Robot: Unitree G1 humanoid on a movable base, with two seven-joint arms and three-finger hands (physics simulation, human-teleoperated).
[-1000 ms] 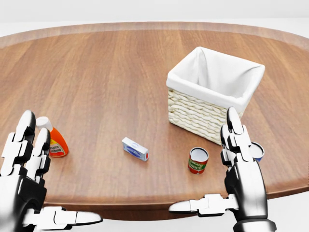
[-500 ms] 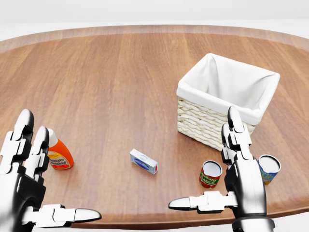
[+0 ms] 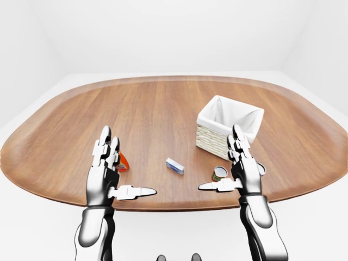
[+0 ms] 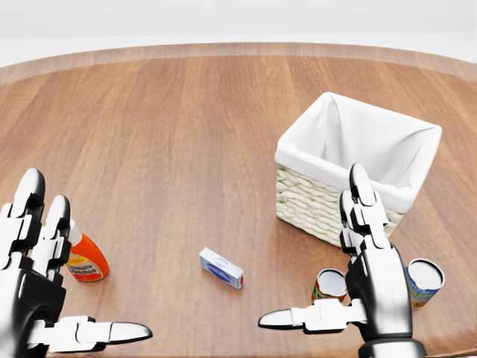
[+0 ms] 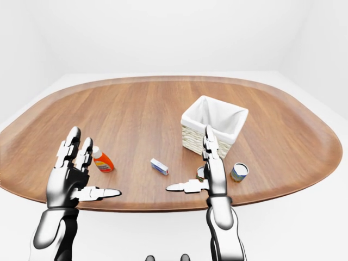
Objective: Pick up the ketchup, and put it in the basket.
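The ketchup (image 4: 88,262), an orange bottle with a white cap, lies on the wooden table (image 4: 171,127) at the lower left of the head view. Its cap end is hidden behind my left fingers (image 4: 54,231). My left hand (image 4: 103,265) is open, its fingers upright and its thumb pointing right; it is nearer the camera than the bottle and does not close round it. The wicker basket (image 4: 313,203) with a white lining stands at the right, open and empty. My right hand (image 4: 311,246) is open below it, holding nothing.
A small blue-and-white box (image 4: 221,268) lies between the hands. A red-and-green can (image 4: 328,283) and a blue can (image 4: 423,282) stand beside my right hand, below the basket. The oval table stretches wide toward the top of the views.
The camera has moved: the table, basket, bottle and cans all slid down and right in the head view, and the table's near edge is now at the very bottom of the picture. Both hands stay open.
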